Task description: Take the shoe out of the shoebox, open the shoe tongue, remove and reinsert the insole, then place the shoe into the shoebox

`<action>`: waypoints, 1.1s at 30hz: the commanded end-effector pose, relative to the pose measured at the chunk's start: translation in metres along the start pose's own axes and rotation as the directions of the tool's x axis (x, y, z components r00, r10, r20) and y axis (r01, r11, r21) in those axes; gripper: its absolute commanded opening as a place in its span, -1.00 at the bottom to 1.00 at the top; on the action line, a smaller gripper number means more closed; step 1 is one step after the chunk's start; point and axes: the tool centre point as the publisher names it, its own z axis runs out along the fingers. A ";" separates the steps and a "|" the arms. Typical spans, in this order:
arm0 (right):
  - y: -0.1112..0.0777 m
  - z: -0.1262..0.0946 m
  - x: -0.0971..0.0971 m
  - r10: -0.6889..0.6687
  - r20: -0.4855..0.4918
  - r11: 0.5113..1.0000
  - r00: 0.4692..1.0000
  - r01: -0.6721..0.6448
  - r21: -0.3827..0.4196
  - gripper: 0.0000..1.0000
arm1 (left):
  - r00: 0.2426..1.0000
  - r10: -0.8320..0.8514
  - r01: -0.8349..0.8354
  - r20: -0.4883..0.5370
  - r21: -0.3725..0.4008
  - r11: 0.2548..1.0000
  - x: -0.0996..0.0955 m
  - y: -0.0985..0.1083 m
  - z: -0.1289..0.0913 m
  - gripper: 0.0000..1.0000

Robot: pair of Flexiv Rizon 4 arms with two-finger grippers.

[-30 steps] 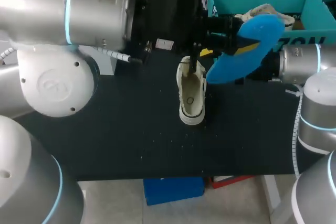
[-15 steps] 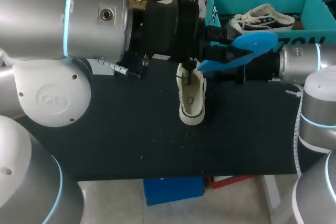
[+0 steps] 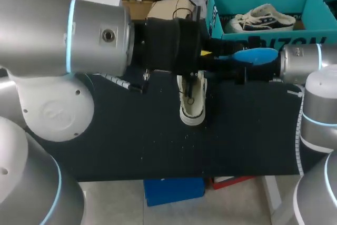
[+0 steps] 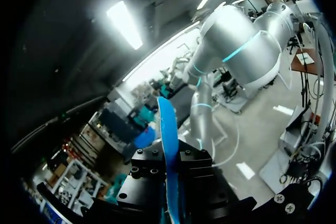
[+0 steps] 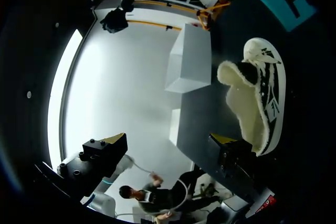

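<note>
Shoe (image 3: 192, 100) at frame centre on the black table (image 3: 131, 140), heel nearest, toe away, opening up. Just past the toe and right of it: blue insole (image 3: 256, 56), lying crosswise to the shoe, clamped in the left gripper (image 4: 169, 174). Right gripper (image 5: 168, 145) spread wide, empty, alongside the shoe. Likely needs turning into line with the shoe before reinsertion. Farthest, upper right: teal shoebox (image 3: 215, 13) with a second shoe (image 3: 260, 17) inside.

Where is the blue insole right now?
Head view: the insole is gripped by the left tool, in the air right of the shoe, before the shoebox.
</note>
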 end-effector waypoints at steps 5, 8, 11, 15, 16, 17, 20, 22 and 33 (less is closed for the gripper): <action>-0.001 0.002 -0.001 0.000 0.000 1.000 1.000 0.000 -0.004 1.00 | 0.987 0.068 -0.091 0.143 0.162 0.983 0.057 0.066 -0.014 -1.00; -0.001 0.002 -0.001 0.000 0.000 1.000 1.000 0.000 -0.004 1.00 | 0.983 0.099 -0.124 0.153 0.168 0.978 0.062 0.083 -0.013 -1.00; -0.001 0.002 -0.001 0.000 0.000 1.000 1.000 0.000 -0.004 1.00 | 0.978 0.124 -0.155 0.168 0.190 0.969 0.074 0.095 -0.011 -1.00; -0.001 0.002 -0.001 0.000 0.000 1.000 1.000 0.000 -0.004 1.00 | 0.970 0.193 -0.222 0.151 0.213 0.951 0.092 0.112 -0.006 -1.00; -0.001 0.002 -0.001 0.000 0.000 1.000 1.000 0.000 -0.004 1.00 | 0.967 0.209 -0.239 0.146 0.226 0.944 0.099 0.118 -0.005 -1.00; -0.001 0.002 -0.001 0.000 0.000 1.000 1.000 0.000 -0.004 1.00 | 0.965 0.217 -0.246 0.145 0.233 0.941 0.102 0.121 -0.005 -1.00; -0.001 0.002 -0.001 0.000 0.000 1.000 1.000 0.000 -0.004 1.00 | 0.958 0.246 -0.279 0.148 0.276 0.920 0.114 0.133 -0.005 -1.00; -0.001 0.002 -0.001 0.000 0.000 1.000 1.000 0.000 -0.004 1.00 | 0.950 0.280 -0.310 0.139 0.298 0.903 0.124 0.140 -0.005 -1.00; -0.001 0.002 -0.001 0.000 0.000 1.000 1.000 0.000 -0.004 1.00 | 0.945 0.306 -0.326 0.115 0.299 0.897 0.136 0.145 -0.006 -1.00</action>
